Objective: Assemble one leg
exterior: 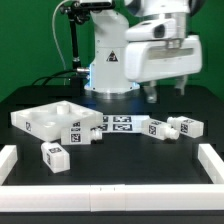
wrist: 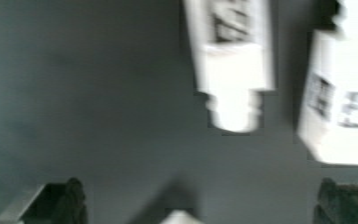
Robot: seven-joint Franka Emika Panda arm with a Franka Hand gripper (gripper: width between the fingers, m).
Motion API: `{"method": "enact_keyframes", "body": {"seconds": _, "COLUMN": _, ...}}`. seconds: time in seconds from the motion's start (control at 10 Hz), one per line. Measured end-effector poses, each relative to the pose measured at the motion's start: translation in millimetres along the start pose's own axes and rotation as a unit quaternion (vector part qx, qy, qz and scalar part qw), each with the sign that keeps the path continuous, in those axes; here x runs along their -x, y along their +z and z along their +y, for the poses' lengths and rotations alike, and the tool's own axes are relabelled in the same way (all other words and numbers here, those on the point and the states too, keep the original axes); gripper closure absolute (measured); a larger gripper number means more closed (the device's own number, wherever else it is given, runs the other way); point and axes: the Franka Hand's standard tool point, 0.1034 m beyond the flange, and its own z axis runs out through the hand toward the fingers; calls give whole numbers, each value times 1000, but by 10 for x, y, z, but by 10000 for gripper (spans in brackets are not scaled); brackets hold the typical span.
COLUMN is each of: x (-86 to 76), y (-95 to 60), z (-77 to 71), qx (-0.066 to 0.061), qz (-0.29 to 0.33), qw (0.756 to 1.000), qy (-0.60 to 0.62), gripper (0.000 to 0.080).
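Several white legs with tag stickers lie on the black table. Two lie at the exterior view's right, one [exterior: 160, 128] beside the other [exterior: 187, 126]. Two more lie at the left, one [exterior: 80, 132] by the panel and one [exterior: 55, 155] nearer the front. My gripper [exterior: 166, 95] hangs open and empty above the two right legs. In the wrist view, one leg [wrist: 229, 60] shows its peg end and a second leg [wrist: 345, 100] lies beside it. Both are ahead of the open gripper [wrist: 202, 205], whose dark fingertips [wrist: 60, 200] touch nothing.
The large white square panel [exterior: 50, 115] lies at the exterior view's left. The marker board [exterior: 120, 123] lies flat mid-table. A low white rail [exterior: 110, 195] borders the front and both sides. A small white tip [wrist: 172, 214] shows between the fingers in the wrist view.
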Motion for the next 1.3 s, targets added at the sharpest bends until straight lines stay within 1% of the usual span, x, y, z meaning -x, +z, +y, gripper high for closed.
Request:
{"method": "enact_keyframes", "body": {"seconds": 0.1, "x": -38, "y": -21, "z": 98, "qx": 4, "qz": 4, "qw": 1000, "qy": 7, "gripper": 150}}
{"method": "enact_keyframes", "body": {"seconds": 0.2, "x": -38, "y": -9, "z": 65, "qx": 2, "qz": 3, "qw": 1000, "qy": 6, "gripper": 150}}
{"method": "enact_keyframes", "body": {"seconds": 0.7, "x": -30, "y": -6, "z": 70, "qx": 2, "qz": 3, "qw": 1000, "qy": 7, "gripper": 150}}
{"method": "enact_keyframes", "body": {"seconds": 0.8, "x": 53, "y": -27, "z": 137, "qx": -3, "qz": -5, "qw": 1000, "qy": -21, "gripper": 150}}
{"method": "enact_keyframes", "body": {"seconds": 0.9, "x": 277, "y": -133, "z": 401, "qx": -10, "qz": -17, "qw": 999, "qy": -34, "gripper": 150}}
{"method": "enact_keyframes", "body": {"seconds": 1.0, "x": 444, "y": -195, "z": 625, "qx": -6, "qz": -19, "qw": 999, "qy": -30, "gripper": 150}}
{"method": "enact_keyframes", "body": {"seconds": 1.1, "x": 603, "y": -144, "z": 789, "qx": -1, "qz": -20, "qw": 999, "qy": -29, "gripper": 150}}
{"method": "enact_keyframes", "body": {"seconds": 1.2, "x": 791, "y": -48, "z": 997, "qx": -5, "qz": -28, "qw": 999, "qy": -30, "gripper": 150}}
{"method": "enact_keyframes", "body": {"seconds": 1.3, "x": 877, "y": -23, "z": 1163, "qx": -2, "qz": -29, "qw": 999, "qy": -28, "gripper": 150}}
